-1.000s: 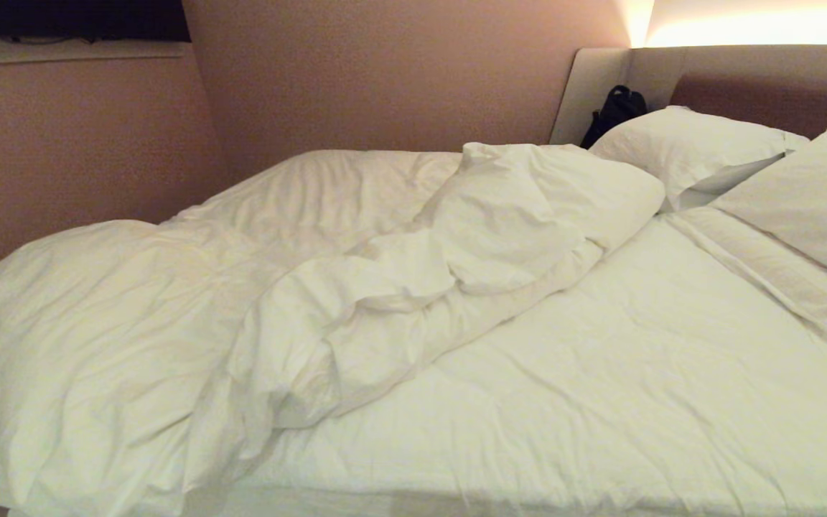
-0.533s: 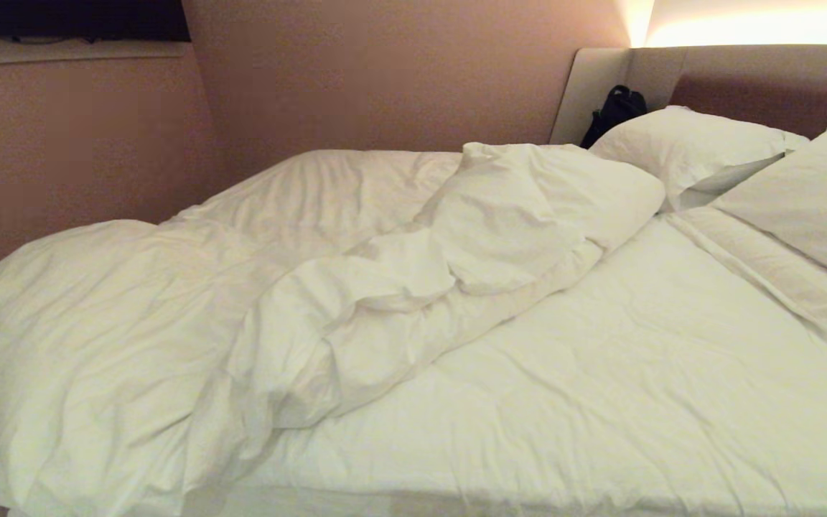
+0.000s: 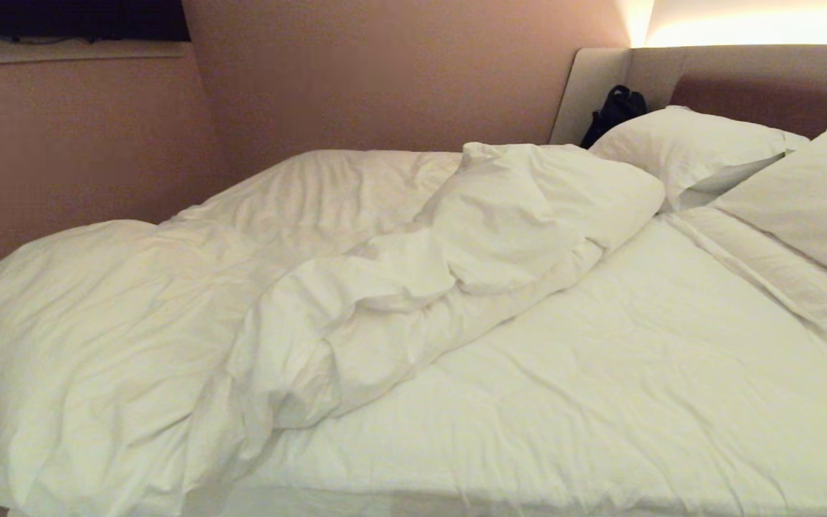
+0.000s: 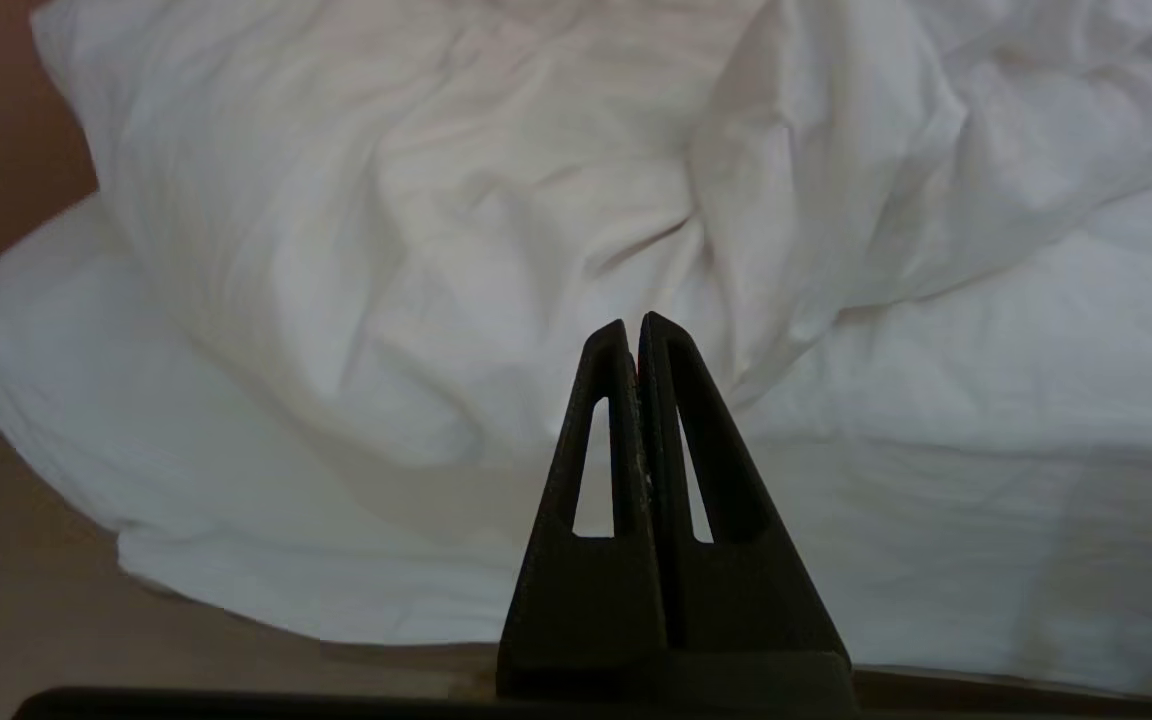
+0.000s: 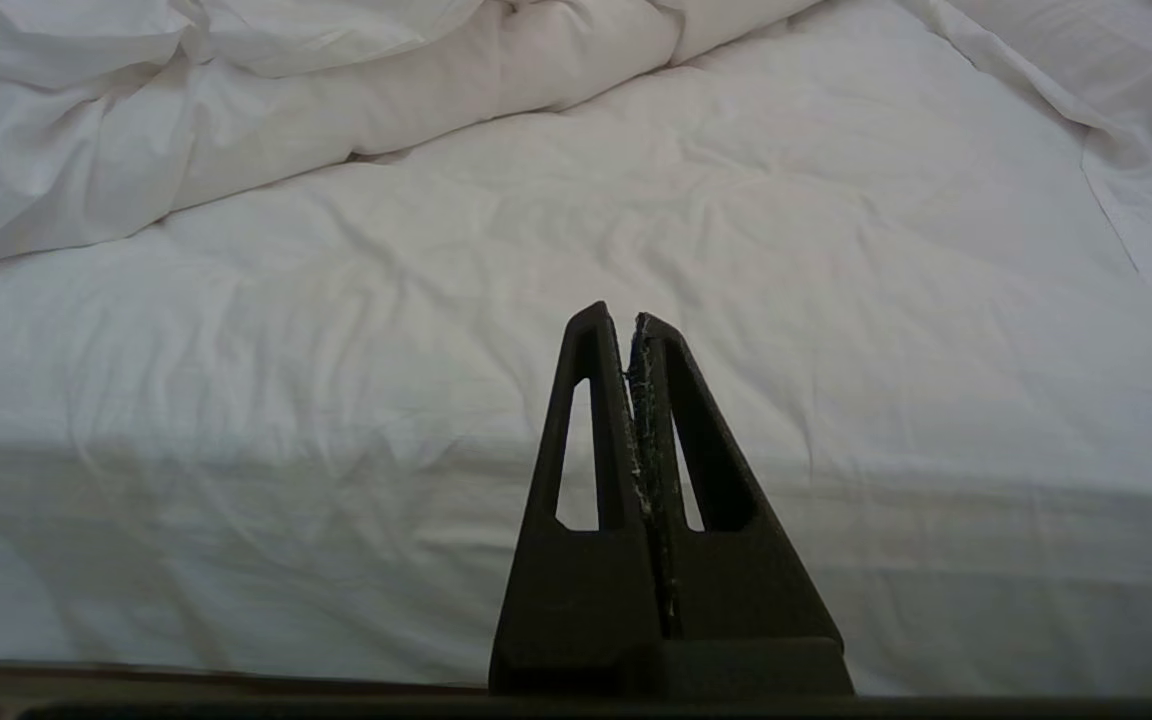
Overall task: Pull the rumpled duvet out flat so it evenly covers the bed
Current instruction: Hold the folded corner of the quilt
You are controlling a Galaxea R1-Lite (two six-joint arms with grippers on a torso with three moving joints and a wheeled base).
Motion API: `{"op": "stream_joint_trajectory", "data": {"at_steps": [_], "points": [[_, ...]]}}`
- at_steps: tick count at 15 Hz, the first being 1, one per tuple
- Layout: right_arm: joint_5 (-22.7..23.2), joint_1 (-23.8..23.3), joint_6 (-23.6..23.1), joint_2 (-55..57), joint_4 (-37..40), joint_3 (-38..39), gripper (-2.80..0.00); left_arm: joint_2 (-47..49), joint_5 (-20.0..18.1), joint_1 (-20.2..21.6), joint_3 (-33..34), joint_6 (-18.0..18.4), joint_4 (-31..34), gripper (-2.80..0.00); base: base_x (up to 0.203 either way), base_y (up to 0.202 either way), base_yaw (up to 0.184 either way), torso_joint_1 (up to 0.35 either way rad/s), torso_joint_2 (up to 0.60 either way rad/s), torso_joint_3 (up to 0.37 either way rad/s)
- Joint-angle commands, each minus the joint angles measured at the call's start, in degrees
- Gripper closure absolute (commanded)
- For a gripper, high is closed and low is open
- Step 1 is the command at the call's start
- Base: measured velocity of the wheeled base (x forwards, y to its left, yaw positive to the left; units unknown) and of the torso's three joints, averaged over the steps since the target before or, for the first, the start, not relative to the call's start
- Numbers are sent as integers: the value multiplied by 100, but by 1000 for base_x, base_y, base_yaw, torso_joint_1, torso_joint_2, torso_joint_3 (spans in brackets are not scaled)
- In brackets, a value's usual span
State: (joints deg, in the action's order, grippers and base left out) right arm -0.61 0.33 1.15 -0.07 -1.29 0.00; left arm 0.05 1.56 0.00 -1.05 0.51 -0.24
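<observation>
Head view shows the duvet (image 3: 298, 287) bunched in a puffy, creased white ridge running diagonally from the bed's (image 3: 636, 373) near left corner toward the pillows (image 3: 693, 151). Left hand (image 4: 637, 330) and right hand (image 5: 629, 322) hover before it, pinched closed, empty.

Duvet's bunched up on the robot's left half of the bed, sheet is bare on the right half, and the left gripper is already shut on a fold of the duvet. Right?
Not quite. The duvet is bunched on the left of the bed, sheet bare on the right, but the left gripper is shut on nothing: the left wrist view shows it short of the fabric.
</observation>
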Motion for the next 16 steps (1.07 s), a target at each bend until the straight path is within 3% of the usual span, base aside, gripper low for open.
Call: {"op": "stream_joint_trajectory", "data": {"at_steps": [1,16], "points": [[0,2,-1,7,-3,0,0,-5,2,0,35,-7,-2,0,0,0,0,0,0,0],[0,2,-1,7,-3,0,0,-5,-15,0,105,-148,-11,0,0,0,0,0,0,0]]}}
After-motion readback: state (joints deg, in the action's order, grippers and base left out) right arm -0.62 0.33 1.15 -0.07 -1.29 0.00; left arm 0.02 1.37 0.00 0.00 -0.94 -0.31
